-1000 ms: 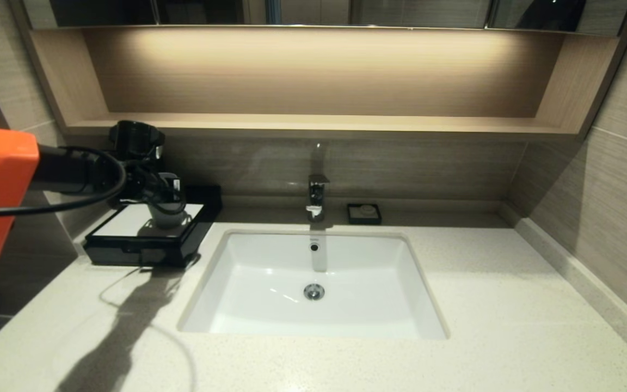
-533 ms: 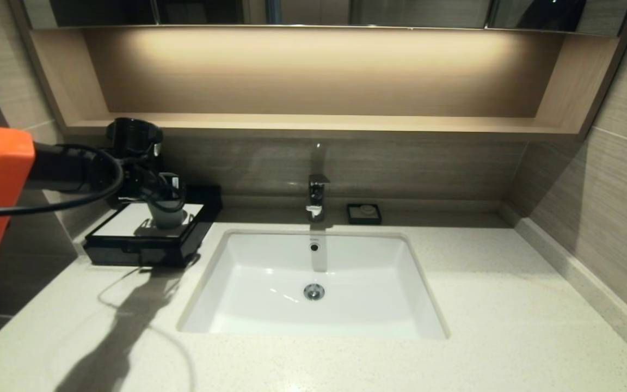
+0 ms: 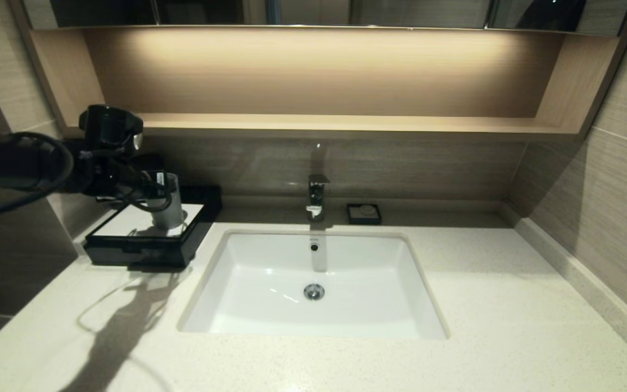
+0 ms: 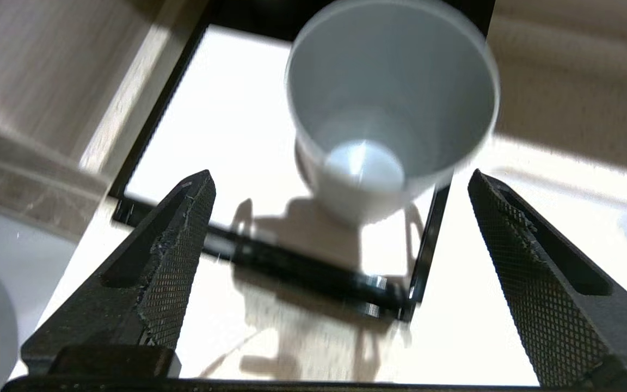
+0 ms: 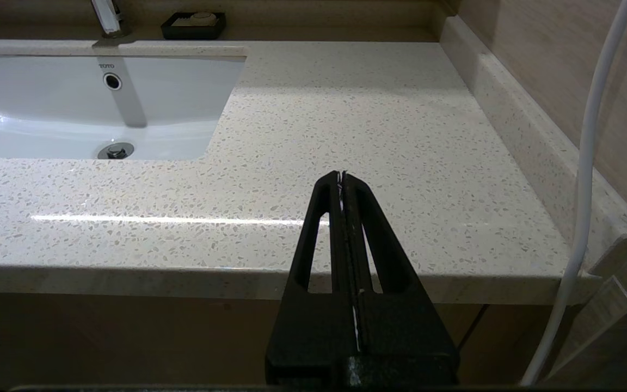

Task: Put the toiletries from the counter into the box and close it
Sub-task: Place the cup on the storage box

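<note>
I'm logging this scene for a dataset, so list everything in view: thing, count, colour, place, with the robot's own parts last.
box: one, black with white top panel, shut, on the counter left of the sink.
cup: one, grey, upright on the box's top panel.
counter: one, cream speckled stone, across the foreground.
sink: one, white, set into the counter's middle.
tap: one, chrome, behind the sink.
soap dish: one, black, right of the tap.
shelf: one, wooden, on the wall above.
toiletry sachets: none visible.
left end effector: black, open, just short of the cup.
right end effector: black, shut, before the counter's front edge.
</note>
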{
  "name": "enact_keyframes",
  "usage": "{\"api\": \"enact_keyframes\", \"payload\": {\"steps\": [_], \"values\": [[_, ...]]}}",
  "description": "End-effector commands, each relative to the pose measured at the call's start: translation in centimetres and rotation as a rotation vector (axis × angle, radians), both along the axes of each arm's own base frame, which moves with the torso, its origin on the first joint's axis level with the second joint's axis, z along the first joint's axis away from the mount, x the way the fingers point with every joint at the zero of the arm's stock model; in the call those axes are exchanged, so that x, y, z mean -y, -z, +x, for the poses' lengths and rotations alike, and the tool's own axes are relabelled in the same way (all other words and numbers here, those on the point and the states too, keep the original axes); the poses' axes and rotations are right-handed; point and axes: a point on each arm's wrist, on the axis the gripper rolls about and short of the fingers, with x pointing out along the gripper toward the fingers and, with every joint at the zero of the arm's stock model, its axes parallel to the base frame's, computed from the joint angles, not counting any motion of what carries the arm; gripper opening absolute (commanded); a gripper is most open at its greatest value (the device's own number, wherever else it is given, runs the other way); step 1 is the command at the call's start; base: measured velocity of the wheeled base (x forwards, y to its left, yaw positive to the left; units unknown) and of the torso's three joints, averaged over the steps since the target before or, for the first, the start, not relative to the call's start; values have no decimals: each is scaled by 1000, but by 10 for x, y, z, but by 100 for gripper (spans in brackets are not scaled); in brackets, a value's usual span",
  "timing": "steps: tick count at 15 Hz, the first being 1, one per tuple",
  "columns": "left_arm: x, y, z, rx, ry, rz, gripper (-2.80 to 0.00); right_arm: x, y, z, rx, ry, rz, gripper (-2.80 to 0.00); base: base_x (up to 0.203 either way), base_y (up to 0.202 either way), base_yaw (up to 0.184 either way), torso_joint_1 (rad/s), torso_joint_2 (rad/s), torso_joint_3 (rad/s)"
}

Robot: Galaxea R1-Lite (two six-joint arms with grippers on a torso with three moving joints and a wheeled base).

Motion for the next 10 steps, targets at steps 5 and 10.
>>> {"api": "enact_keyframes", "payload": {"steps": [5, 10], "values": [[0, -1, -41, 22, -6, -21, -280, 0, 0, 0, -1, 0, 0, -280, 0, 0, 0, 0, 0, 0], [0, 17, -55, 38, -5, -21, -280, 0, 0, 0, -1, 0, 0, -280, 0, 0, 0, 0, 0, 0]]}}
